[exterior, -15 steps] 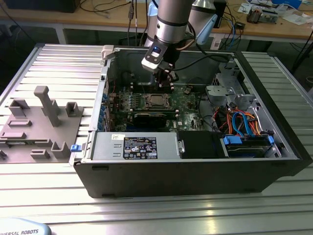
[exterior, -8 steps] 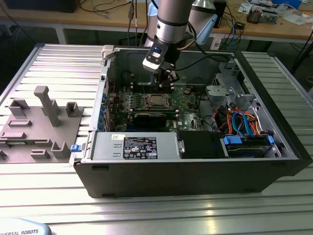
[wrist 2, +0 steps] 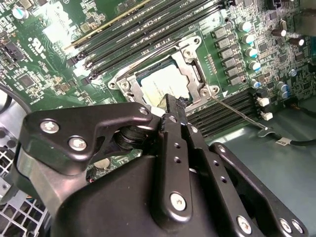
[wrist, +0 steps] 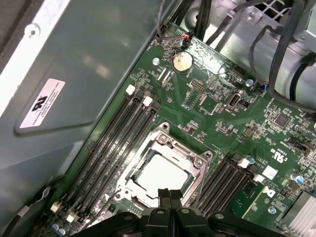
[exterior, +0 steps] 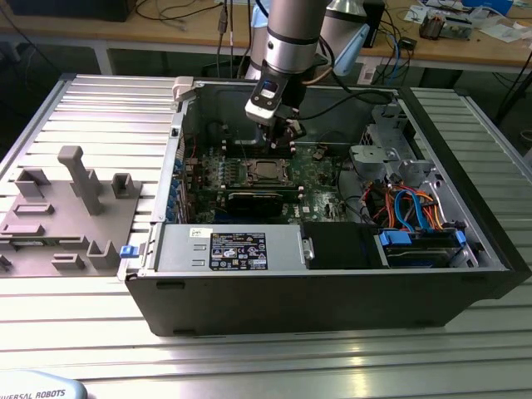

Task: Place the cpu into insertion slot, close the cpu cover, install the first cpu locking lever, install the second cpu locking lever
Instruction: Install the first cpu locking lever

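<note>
Cpu (wrist: pixel 163 173): just over its near edge hangs gripper (wrist: pixel 170 192), fingers pressed together, nothing held. Cpu lies flat in insertion slot (wrist: pixel 160 132), w/ cpu cover (wrist: pixel 193 170) down around it. Memory slots (wrist: pixel 111 143) flank the cpu; farther past it, a coin battery (wrist: pixel 181 61).

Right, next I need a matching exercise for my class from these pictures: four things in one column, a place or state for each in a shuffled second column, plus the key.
Column one
1. cpu
2. cpu cover
3. coin battery
4. gripper

Column two
a. round and silvery, on the green board
b. black, poised at the chip's edge
c. silvery frame lying around the chip
d. lying flat, pale square top showing through a frame

Pairs: 1-d, 2-c, 3-a, 4-b
</note>
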Controlling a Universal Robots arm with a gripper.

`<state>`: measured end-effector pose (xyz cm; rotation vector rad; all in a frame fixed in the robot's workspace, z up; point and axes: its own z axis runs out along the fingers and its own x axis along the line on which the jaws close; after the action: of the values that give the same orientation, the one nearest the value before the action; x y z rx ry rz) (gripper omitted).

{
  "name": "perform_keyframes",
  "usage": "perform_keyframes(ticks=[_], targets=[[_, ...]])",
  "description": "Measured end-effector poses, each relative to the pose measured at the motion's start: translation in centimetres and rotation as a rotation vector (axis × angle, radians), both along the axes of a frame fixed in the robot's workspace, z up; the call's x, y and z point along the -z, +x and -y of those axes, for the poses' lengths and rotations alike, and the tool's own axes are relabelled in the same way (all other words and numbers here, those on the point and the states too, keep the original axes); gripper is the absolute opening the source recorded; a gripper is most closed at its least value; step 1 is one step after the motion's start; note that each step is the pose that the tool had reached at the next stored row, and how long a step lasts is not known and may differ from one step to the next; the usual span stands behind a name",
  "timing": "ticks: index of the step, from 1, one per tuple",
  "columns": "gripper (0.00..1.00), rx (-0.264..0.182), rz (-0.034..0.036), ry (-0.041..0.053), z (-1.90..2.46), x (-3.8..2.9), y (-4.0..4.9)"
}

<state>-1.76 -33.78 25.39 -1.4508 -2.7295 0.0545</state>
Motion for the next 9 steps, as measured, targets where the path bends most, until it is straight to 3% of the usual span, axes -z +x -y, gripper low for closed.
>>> perform_keyframes(ticks=[9], targets=[[0.11, -0.044, -0.0001, 0.0, 0.0, 0.0, 0.0]])
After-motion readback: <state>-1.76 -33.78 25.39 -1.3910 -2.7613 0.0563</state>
